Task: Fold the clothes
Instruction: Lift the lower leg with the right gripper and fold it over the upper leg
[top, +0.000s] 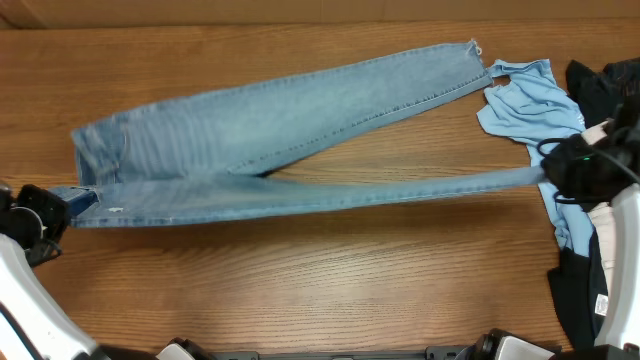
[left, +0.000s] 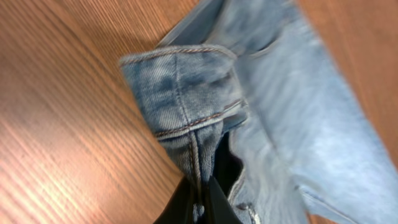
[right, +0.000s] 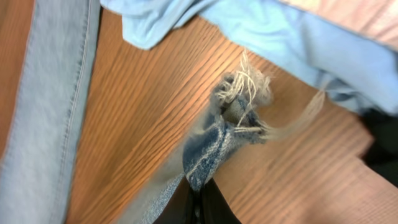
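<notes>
The light-blue jeans (top: 260, 135) lie stretched across the table, waist at the left, legs running right. My left gripper (top: 55, 213) is shut on the waistband corner (left: 186, 118) at the left edge. My right gripper (top: 560, 170) is shut on the frayed hem (right: 239, 99) of the near leg, which is pulled taut and thin. The far leg ends at the upper right (top: 465, 55), flat on the wood.
A light-blue shirt (top: 530, 100) lies at the right beside the far leg's hem, with dark garments (top: 600, 85) and a white piece (top: 612, 255) piled along the right edge. The table's front edge runs along the bottom.
</notes>
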